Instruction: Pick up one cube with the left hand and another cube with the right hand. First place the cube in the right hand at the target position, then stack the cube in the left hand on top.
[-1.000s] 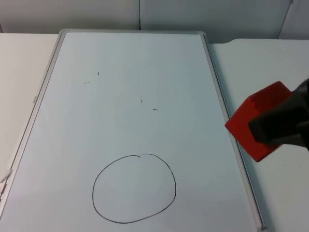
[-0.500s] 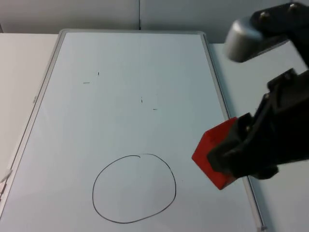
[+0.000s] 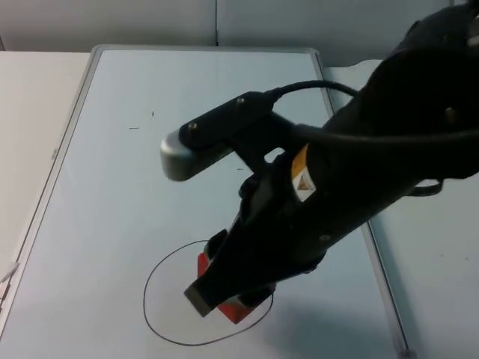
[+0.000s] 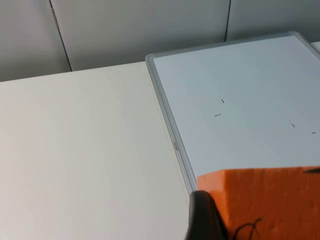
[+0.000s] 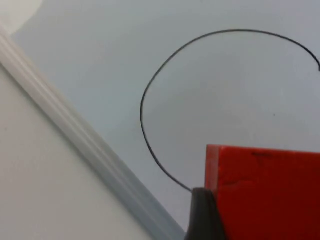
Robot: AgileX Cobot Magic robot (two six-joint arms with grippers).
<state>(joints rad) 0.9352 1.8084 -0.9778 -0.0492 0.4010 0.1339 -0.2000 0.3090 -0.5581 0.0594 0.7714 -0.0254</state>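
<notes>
Right gripper (image 3: 224, 295) largely hides red cube (image 3: 232, 308).

My right tool (image 3: 217, 288) grips a red cube (image 5: 265, 192) with a smooth, matt face. In my left tool (image 4: 210, 220), the orange cube (image 4: 260, 200) looks grainy and foam-like, also matt. Under my right tool lies a whiteboard (image 3: 112, 224), slick and faintly glossy, framed in pale satin metal or plastic. Beside my left tool the counter (image 4: 85, 155) is plain matt white.
</notes>
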